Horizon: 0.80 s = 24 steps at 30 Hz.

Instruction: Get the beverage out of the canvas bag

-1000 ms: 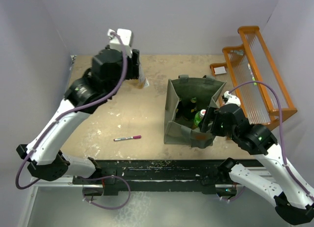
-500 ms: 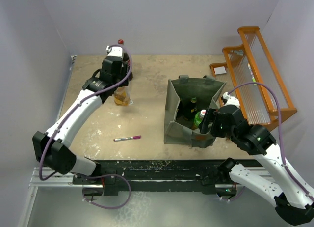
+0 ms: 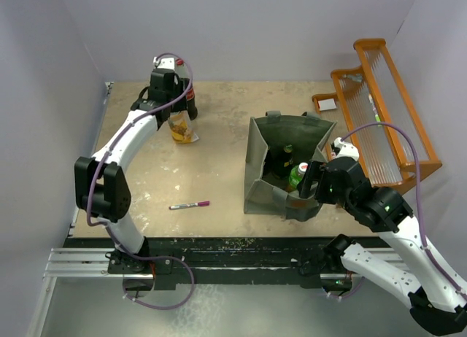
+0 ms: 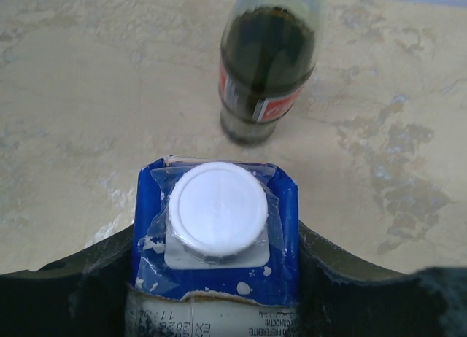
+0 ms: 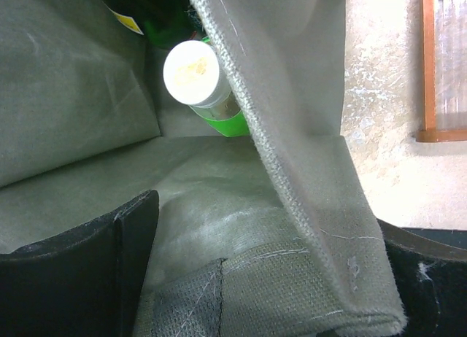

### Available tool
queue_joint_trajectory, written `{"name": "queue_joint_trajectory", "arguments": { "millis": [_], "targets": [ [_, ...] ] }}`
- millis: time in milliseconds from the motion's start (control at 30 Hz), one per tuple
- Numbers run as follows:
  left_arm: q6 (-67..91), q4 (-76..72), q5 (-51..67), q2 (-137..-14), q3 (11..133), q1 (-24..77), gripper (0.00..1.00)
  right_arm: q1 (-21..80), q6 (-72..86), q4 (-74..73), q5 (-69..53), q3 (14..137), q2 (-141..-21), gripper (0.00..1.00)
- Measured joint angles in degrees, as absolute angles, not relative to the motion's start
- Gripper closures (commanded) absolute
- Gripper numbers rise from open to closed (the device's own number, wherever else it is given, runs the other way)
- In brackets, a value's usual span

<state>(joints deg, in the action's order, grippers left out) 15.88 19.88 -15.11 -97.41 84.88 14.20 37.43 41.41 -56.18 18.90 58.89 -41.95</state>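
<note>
The left gripper [image 4: 219, 236] is clamping a carton [image 4: 217, 214] beside a cola bottle [image 4: 266, 67], the right gripper [image 5: 264, 213] is gaping wide astride the bag [image 3: 257, 162] wall, and a green bottle [image 5: 191, 73] is not yet out

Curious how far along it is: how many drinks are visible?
4: blue carton in the left gripper, cola bottle beside it, white-capped bottle and dark bottle inside the canvas bag. More may hide there.

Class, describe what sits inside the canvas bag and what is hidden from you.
Inside the canvas bag stand a green bottle with a white cap and a dark bottle. Their lower parts are hidden by the bag's walls.
</note>
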Motion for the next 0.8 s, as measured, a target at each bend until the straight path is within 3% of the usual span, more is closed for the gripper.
{"name": "queue_joint_trajectory", "arguments": {
  "millis": [367, 433, 533, 700, 800],
  "targets": [
    [17.82, 15.88, -15.0, -104.33, 90.28, 14.44, 0.99, 37.43, 41.34, -56.18, 18.98, 58.87, -42.0, 0.12],
    [17.72, 15.49, -15.38, -105.14, 91.0, 14.46, 0.86, 37.43, 41.34, -56.21, 18.98, 58.87, -42.0, 0.12],
    [17.63, 14.83, -15.57, -106.3, 91.77, 14.48, 0.76, 37.43, 41.34, -56.18, 18.98, 58.87, -42.02, 0.12],
    [18.22, 14.24, -15.55, -106.3, 91.55, 14.48, 0.26, 37.43, 41.34, -56.21, 19.03, 58.87, -42.04, 0.12],
    [18.72, 13.02, -15.49, -106.24, 91.26, 14.48, 0.09, 37.43, 41.34, -56.18, 19.03, 58.87, -42.04, 0.12]
  ]
}}
